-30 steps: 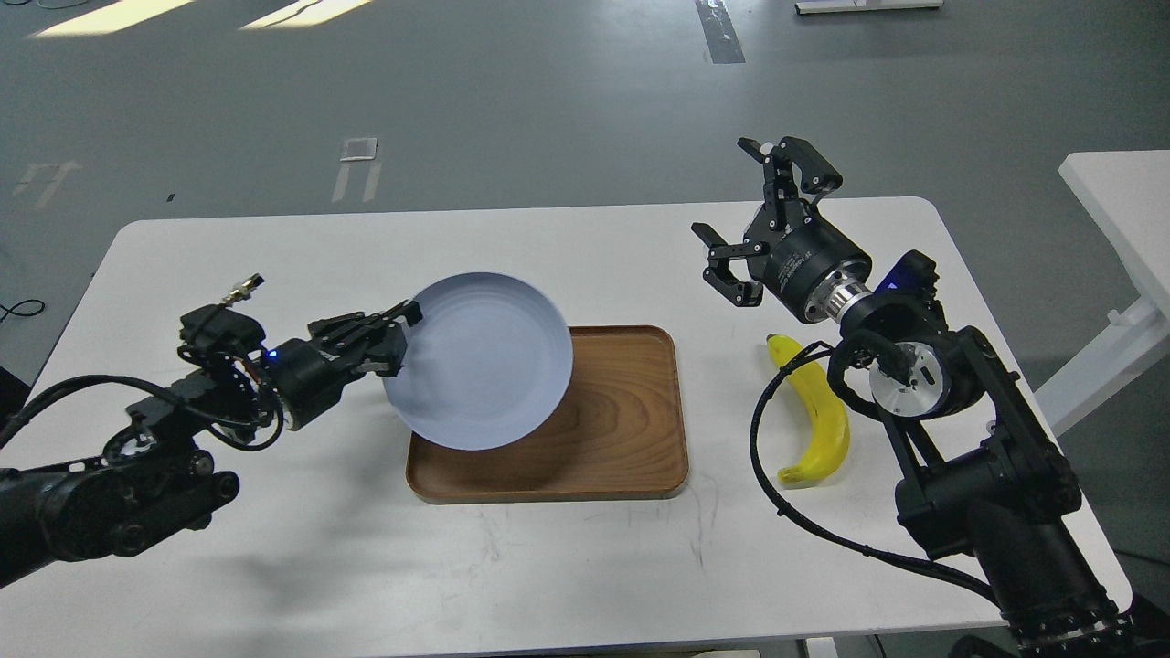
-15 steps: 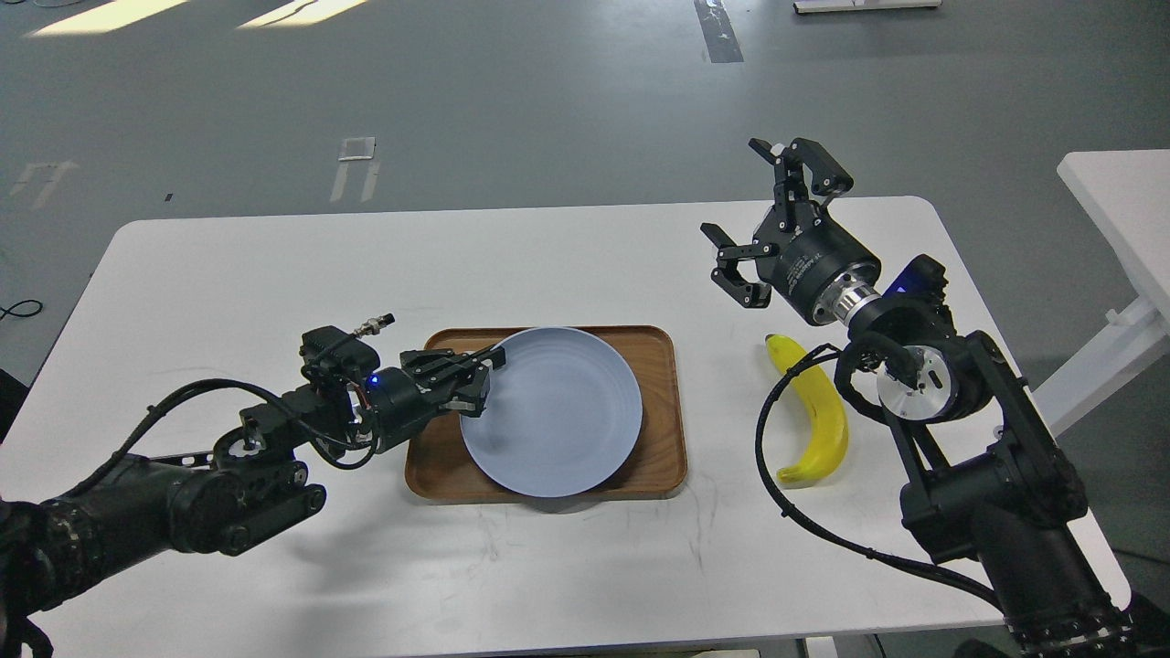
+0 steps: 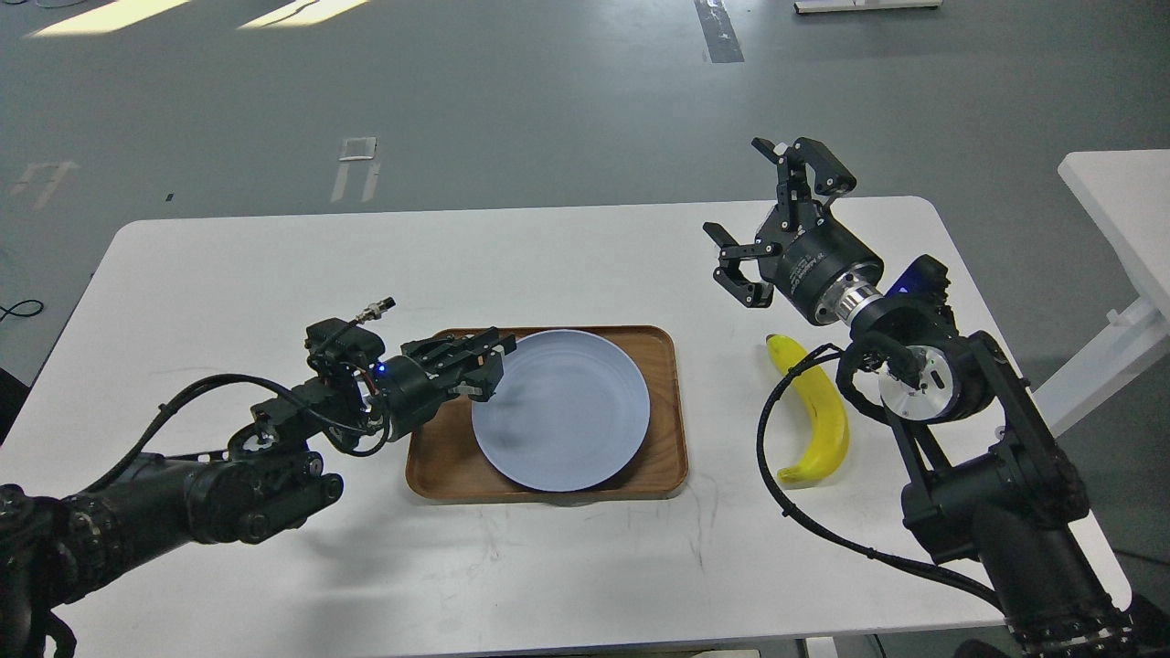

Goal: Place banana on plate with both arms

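The pale blue-grey plate [image 3: 571, 416] lies flat inside the brown wooden tray [image 3: 663, 402] at the table's middle. My left gripper [image 3: 489, 366] reaches in from the left and is open at the plate's left rim, low over the tray's left part. The yellow banana [image 3: 823, 416] lies on the white table to the right of the tray, partly behind my right arm's cable. My right gripper [image 3: 734, 187] hangs open and empty in the air above the table, beyond the banana's far tip.
The white table [image 3: 274, 265] has rounded corners and its right edge lies close behind my right arm. A second white table [image 3: 1120, 210] stands off to the right. Grey floor lies beyond.
My left gripper carried the tilted plate right and down, and the plate now lies flat in the tray. My right gripper shifted slightly to the right and stayed open.
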`<state>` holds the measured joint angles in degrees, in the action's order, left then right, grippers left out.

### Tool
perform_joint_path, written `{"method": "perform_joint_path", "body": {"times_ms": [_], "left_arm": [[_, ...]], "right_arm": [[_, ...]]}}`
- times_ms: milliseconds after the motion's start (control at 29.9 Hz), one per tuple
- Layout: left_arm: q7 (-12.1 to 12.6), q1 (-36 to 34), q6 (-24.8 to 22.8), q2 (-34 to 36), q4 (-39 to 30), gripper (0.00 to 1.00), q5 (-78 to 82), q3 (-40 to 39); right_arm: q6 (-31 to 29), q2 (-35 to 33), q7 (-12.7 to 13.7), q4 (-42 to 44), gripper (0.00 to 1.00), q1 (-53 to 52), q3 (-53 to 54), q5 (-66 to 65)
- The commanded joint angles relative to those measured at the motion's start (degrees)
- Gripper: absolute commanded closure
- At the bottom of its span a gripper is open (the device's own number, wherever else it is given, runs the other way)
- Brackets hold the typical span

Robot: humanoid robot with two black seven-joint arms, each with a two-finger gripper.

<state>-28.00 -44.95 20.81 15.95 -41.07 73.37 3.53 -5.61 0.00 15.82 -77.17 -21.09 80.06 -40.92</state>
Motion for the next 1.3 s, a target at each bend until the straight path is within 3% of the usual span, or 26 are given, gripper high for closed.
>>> {"method": "perform_joint_path", "body": {"times_ms": [0,100,201,301,368,401,435,468,502,535,635,702,1036,1271], "left_arm": [[0.00,-2.33,-0.59,-0.04,-1.81,0.02,-11.56,-0.19],[0.00,-4.71,-1.12,0.14,-1.82,0.02,-19.12,-0.19],[0.00,-8.75,-4.80,0.66,-1.90,0.02,-30.01,-2.03],[0.00,-11.91,-13.58,1.45,-1.82,0.02,-41.35,-6.85],[0.00,-12.53,-21.74,2.59,-1.46,0.02,-50.39,-11.68],[0.00,-12.53,-23.17,2.95,-1.64,0.02,-52.17,-12.92],[2.92,-12.53,-25.53,3.38,-1.81,0.02,-55.06,-15.46],[7.39,-12.45,-27.38,3.65,-1.90,0.02,-57.52,-18.61],[7.43,-12.45,-27.40,3.65,-1.90,0.02,-57.55,-18.65],[11.87,-12.27,-29.49,3.74,-1.90,0.02,-59.81,-22.21],[20.59,-11.13,-35.81,3.92,-1.90,0.02,-63.08,-29.09],[22.28,-10.26,-38.11,3.92,-1.90,0.02,-63.26,-30.24],[21.94,-7.26,-40.67,4.97,-1.90,0.02,-64.23,-30.51],[21.85,-6.82,-40.85,6.46,-1.90,0.02,-64.14,-30.51]], "right_arm": [[-0.19,-0.35,0.00,-0.08,0.00,0.00,-0.34,-0.66],[-0.27,-2.98,0.00,-0.26,0.00,-0.09,-1.13,-1.36],[-1.24,-10.44,0.00,-1.92,0.00,-0.09,-5.25,-6.01],[-2.99,-18.17,0.17,-4.38,0.00,-0.18,-10.35,-11.27],[-5.45,-25.63,0.35,-5.79,0.00,-0.35,-15.08,-22.48],[-6.42,-27.49,0.35,-6.14,0.00,-0.35,-16.32,-25.76],[-8.51,-30.90,0.35,-7.19,0.00,-0.53,-18.34,-31.80],[-10.45,-34.33,0.35,-8.42,0.01,-0.61,-20.01,-36.90],[-10.47,-34.36,0.35,-8.43,0.01,-0.62,-20.03,-36.96],[-12.12,-37.41,0.35,-9.65,0.01,-0.70,-21.42,-40.96],[-15.20,-43.13,0.26,-11.77,0.03,-1.40,-24.50,-48.97],[-16.26,-44.55,0.26,-11.86,0.04,-2.10,-26.17,-51.44],[-17.50,-40.00,0.44,-9.58,0.06,-3.52,-38.21,-58.84],[-17.59,-38.14,0.70,-6.07,0.08,-3.43,-39.63,-59.98]]}}
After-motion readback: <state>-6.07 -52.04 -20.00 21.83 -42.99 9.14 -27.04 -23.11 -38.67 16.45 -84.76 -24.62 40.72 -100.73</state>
